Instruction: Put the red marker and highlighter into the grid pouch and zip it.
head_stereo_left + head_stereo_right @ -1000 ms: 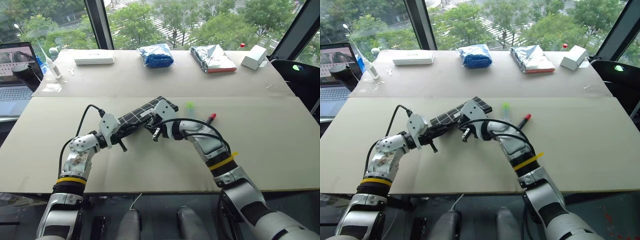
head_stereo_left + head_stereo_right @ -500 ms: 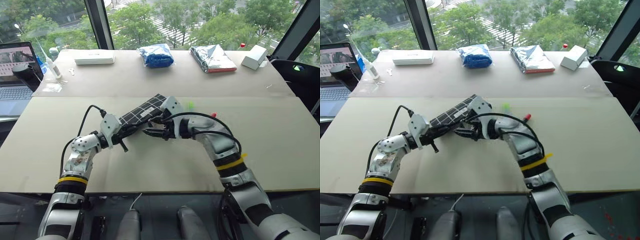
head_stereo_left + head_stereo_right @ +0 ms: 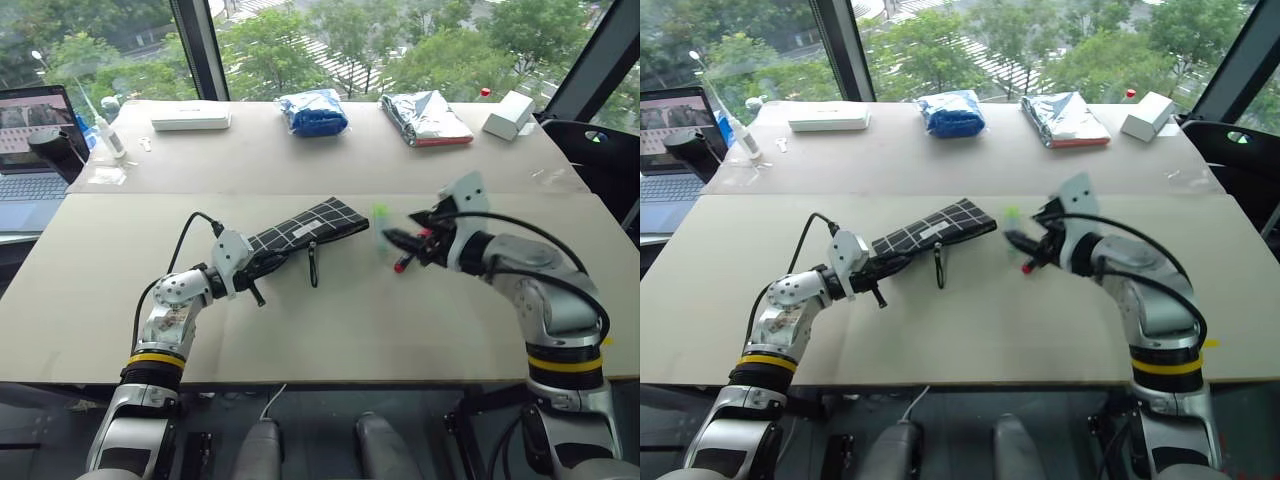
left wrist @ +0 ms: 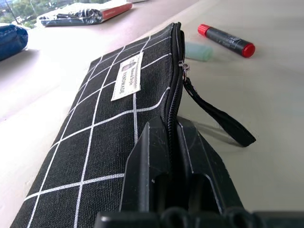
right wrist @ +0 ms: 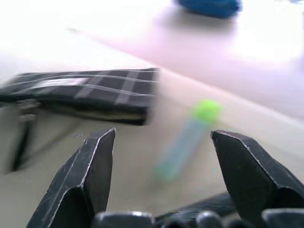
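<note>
Our left gripper (image 3: 262, 268) was clamped on the grid pouch (image 3: 305, 228) end. Our right gripper (image 3: 400, 241), jaws wide, hovered over the highlighter (image 3: 381, 218), the red marker (image 4: 226, 40) just beside. We could knock both 2 pens away.

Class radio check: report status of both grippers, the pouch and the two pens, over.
Left gripper shut on grid pouch, zipper end. Right gripper open, empty, facing highlighter. Red marker and highlighter on table, outside pouch. Nothing in the way.
</note>
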`<state>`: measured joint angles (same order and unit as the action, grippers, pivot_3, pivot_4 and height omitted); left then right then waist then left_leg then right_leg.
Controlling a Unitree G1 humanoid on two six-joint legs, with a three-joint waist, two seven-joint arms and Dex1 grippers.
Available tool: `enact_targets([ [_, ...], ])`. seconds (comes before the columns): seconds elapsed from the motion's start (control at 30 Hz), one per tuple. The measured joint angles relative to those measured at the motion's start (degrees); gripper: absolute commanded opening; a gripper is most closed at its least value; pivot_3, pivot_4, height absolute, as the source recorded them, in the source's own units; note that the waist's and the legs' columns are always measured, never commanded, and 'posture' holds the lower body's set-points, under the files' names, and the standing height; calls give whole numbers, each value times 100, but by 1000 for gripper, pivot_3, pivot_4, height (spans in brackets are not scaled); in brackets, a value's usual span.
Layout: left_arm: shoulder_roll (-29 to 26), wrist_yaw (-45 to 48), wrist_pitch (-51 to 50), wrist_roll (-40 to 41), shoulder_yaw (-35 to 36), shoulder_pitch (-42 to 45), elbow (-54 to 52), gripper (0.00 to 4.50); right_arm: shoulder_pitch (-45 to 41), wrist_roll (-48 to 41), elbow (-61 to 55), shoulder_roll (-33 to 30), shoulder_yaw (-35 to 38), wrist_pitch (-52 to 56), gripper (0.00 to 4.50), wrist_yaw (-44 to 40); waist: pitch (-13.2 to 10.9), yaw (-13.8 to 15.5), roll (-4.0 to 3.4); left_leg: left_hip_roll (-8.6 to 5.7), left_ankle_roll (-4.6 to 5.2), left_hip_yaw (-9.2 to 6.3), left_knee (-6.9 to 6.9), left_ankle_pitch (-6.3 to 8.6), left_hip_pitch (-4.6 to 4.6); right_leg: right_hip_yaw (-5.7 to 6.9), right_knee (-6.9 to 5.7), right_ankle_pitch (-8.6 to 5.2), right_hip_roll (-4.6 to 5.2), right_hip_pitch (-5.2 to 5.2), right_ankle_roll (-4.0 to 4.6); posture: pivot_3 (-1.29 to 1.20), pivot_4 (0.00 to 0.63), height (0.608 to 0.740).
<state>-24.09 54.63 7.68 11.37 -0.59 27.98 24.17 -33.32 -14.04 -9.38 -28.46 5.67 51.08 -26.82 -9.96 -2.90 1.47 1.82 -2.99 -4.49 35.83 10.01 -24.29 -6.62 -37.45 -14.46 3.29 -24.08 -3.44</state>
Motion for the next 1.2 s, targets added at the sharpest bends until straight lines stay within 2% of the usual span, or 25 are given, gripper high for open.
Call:
enact_targets([
  [0.23, 126, 3, 89, -13, -54, 105, 155, 0, 51, 202, -46, 1097, 301, 528, 3581, 1475, 0, 21, 0, -1, 0, 1, 5, 0, -3, -2, -7, 1, 1, -2, 1, 0, 150, 740],
  [0.4, 126, -4, 197, -13, -52, 103, 183, 0, 51, 422, -198, 1414, 448, 832, 3581, 2247, 0, 30, -1, -1, 0, 1, 5, 0, -2, -2, -7, 1, 1, -2, 1, 0, 150, 740],
  [0.73, 150, -54, 206, -12, -49, 74, 190, 0, 96, 499, -286, 1763, 246, 909, 3581, 2610, 0, 15, -1, 0, 0, 1, 4, 0, -1, -2, -7, 1, 0, -1, 1, 0, 150, 740],
  [0.93, 151, -114, 206, -9, -36, 16, 180, 0, 217, 825, 246, 1932, 145, 835, 3581, 2980, 0, 24, -1, -1, 0, 1, 4, 0, -2, -2, -6, 1, 1, -1, 1, 0, 150, 740],
  [1.2, 150, -138, 203, -5, -27, 5, 145, 0, 216, 872, 334, 2045, 192, 672, 3581, 3067, 0, 5, -1, 0, 0, 1, 3, 0, -1, -2, -7, 1, 0, -2, 1, 0, 150, 740],
])
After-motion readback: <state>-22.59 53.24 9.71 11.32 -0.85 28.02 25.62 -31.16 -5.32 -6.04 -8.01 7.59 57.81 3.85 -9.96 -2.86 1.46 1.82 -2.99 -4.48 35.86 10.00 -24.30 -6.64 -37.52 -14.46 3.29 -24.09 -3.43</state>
